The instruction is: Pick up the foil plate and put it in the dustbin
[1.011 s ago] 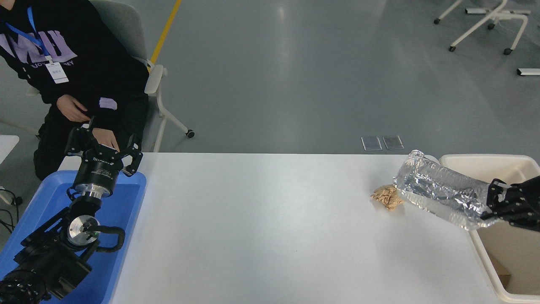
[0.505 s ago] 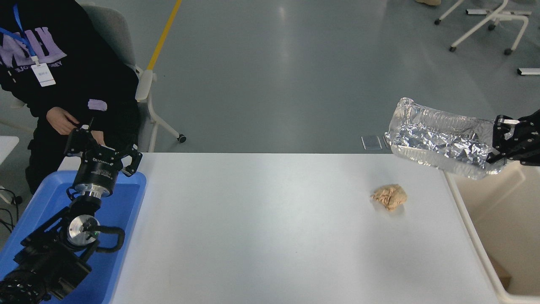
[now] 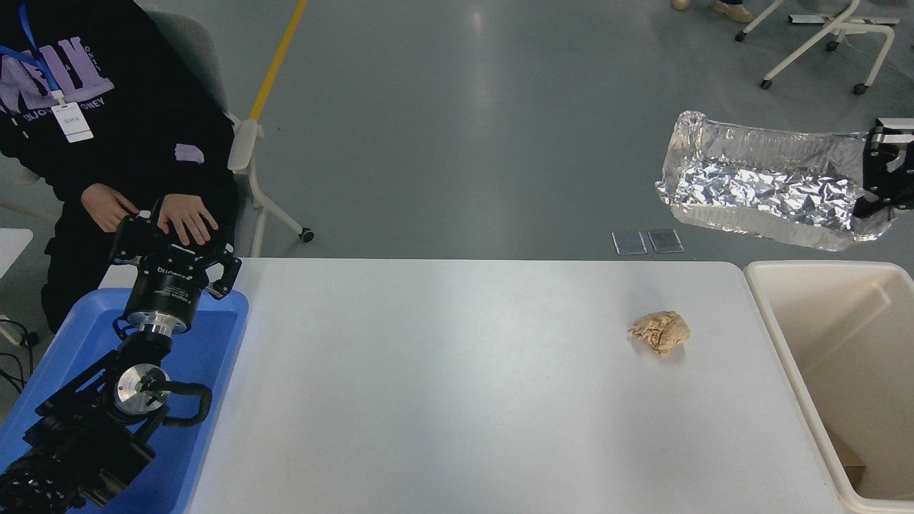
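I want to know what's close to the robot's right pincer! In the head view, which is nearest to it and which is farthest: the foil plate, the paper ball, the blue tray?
1. Foil plate: held in the right pincer, up in the air at the right.
2. Paper ball: on the table, lower and to the left.
3. Blue tray: far left end of the table.

R gripper (image 3: 877, 187) up high at the picture's R edge, fingers clamped on the foil plate (image 3: 764, 191); L arm parked lower L, L gripper (image 3: 175, 246) w/ fingers spread.
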You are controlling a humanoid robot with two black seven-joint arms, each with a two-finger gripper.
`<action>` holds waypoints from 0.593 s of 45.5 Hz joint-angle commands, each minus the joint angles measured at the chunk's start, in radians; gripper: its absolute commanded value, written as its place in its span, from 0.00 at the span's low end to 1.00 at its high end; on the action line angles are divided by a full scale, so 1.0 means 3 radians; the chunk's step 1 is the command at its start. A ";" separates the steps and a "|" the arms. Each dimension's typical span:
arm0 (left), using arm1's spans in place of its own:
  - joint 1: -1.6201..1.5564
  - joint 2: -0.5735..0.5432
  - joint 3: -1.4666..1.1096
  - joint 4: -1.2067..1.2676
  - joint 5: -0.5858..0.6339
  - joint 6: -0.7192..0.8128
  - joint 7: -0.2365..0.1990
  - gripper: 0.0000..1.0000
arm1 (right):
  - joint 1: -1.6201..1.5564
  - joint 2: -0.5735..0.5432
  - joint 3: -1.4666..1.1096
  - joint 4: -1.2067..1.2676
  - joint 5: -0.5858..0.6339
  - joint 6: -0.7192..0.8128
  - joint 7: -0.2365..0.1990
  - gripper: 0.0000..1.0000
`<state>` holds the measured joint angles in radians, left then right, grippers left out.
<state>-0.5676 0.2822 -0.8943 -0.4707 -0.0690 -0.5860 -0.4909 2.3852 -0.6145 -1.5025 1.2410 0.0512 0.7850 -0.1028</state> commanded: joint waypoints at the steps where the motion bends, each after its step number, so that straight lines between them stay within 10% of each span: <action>1: 0.0000 0.0000 0.0000 -0.0001 0.0000 0.0000 0.0000 0.99 | 0.0016 -0.0201 -0.0125 -0.0138 0.0008 0.0001 0.0000 0.00; 15: 0.0000 0.0000 0.0000 -0.0001 0.0000 0.0000 0.0000 0.99 | -0.1476 -0.0748 0.0104 -0.0971 0.0412 -0.0049 -0.0015 0.00; 27: 0.0000 0.0000 0.0000 -0.0001 0.0000 0.0005 0.0000 0.99 | -0.2867 -0.1060 0.0999 -0.1181 0.0556 -0.1680 -0.0010 0.00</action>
<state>-0.5675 0.2823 -0.8943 -0.4705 -0.0690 -0.5860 -0.4909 1.8728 -0.8422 -1.4040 0.9675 0.1804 0.5976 -0.1056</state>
